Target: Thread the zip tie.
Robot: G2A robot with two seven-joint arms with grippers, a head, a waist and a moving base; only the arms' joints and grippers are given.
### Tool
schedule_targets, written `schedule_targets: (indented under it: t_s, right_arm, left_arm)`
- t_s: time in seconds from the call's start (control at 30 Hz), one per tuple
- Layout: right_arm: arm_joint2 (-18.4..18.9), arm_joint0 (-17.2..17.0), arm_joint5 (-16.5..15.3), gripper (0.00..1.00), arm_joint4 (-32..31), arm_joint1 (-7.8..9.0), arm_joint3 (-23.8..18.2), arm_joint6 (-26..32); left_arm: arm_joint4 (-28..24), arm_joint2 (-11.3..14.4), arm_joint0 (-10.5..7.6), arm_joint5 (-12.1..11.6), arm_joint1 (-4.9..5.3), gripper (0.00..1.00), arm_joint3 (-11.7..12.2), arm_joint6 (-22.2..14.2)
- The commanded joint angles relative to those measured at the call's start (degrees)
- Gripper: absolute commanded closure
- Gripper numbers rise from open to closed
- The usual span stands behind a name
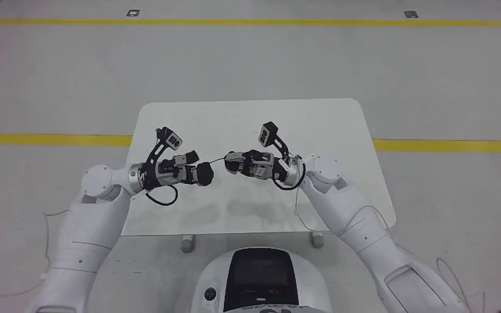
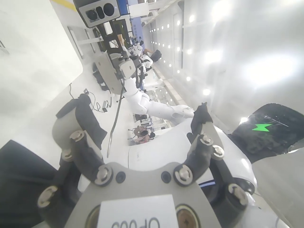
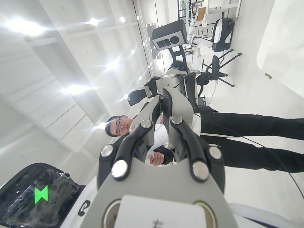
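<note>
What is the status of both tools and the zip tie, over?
Copy: left tool open; right tool shut on zip tie, strap end pointing toward left tool. Both above table. No obstacle seen between them.

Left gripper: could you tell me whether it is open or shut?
Open. On the left gripper the fingers stand wide apart, the zip tie unclamped between them.

One zip tie point(image 2: 115, 119), a single thin strand at mid-frame in the top view. Two grippers: the left gripper point(image 1: 203, 174) left of centre, the right gripper point(image 1: 232, 163) just right of centre. One white table point(image 1: 329, 125). Two yellow floor stripes: the upper stripe point(image 1: 250, 22) along the top of the frame, the lower stripe point(image 1: 63, 139) across its middle. Two small floor plates point(image 1: 133, 12) at the top edge.
</note>
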Motion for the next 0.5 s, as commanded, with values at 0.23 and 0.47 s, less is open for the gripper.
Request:
schedule_targets:
  t_s: [0.23,0.47]
  right_arm:
    - [-0.87,0.13,0.37,1.0,-0.6,-0.22,-0.28,-0.59]
    - [-1.15,0.53,0.65,1.0,-1.56,-0.28,-0.18,-1.06]
  left_arm:
    - [-0.07,0.59,-0.54,0.01,0.28,0.26,0.65,-0.03]
    - [-0.46,0.99,-0.67,0.15,0.48,0.64,1.08,0.28]
